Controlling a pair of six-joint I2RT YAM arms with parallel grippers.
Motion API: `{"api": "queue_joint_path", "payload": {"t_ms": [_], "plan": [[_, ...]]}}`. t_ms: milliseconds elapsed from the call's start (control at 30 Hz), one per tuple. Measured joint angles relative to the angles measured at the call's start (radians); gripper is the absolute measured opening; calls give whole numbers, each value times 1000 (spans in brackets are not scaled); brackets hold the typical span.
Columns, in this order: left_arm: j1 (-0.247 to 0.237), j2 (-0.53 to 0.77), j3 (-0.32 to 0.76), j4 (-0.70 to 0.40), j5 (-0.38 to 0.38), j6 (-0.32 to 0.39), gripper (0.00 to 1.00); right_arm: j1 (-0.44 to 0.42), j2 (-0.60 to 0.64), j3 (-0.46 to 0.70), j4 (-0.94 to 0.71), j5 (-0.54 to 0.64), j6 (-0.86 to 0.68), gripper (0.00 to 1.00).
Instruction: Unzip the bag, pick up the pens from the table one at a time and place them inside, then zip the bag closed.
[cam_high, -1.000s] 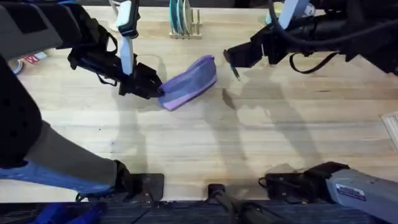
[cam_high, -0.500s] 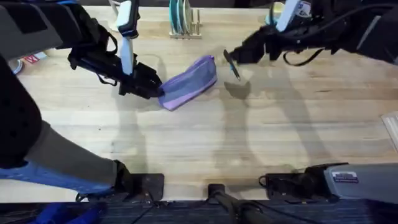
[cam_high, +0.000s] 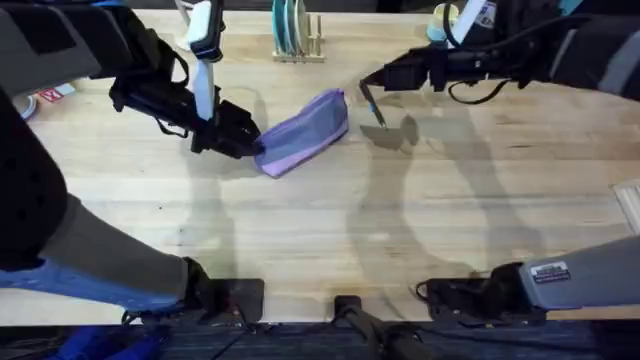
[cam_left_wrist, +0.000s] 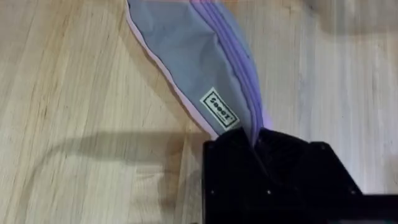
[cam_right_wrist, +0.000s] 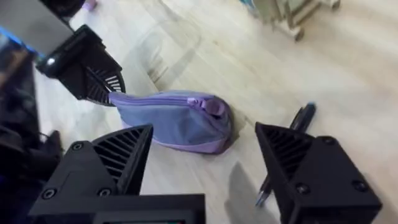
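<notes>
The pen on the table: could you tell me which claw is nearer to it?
Right. The right claw hangs open just above the pen, beside the bag. The left claw is shut on the bag's far end, away from the pen.

Lavender pouch and one dark pen on the plank table

The bag (cam_high: 305, 133) lay slanted on the table (cam_high: 330, 230), a soft lavender-purple pouch with a darker purple zipper band along its upper edge and a small label on its side. A slim dark pen (cam_high: 374, 108) lay just beside the pouch's far end, on the bare wood, apart from the fabric.
</notes>
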Motion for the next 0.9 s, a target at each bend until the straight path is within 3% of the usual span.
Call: {"api": "queue_joint_path", "payload": {"t_ms": [300,900], "plan": [[0,0,0,-7,0,-1,43,0,83,0,0,-8,150,996],[0,0,0,-7,0,-2,43,1,83,0,7,13,179,996]]}}
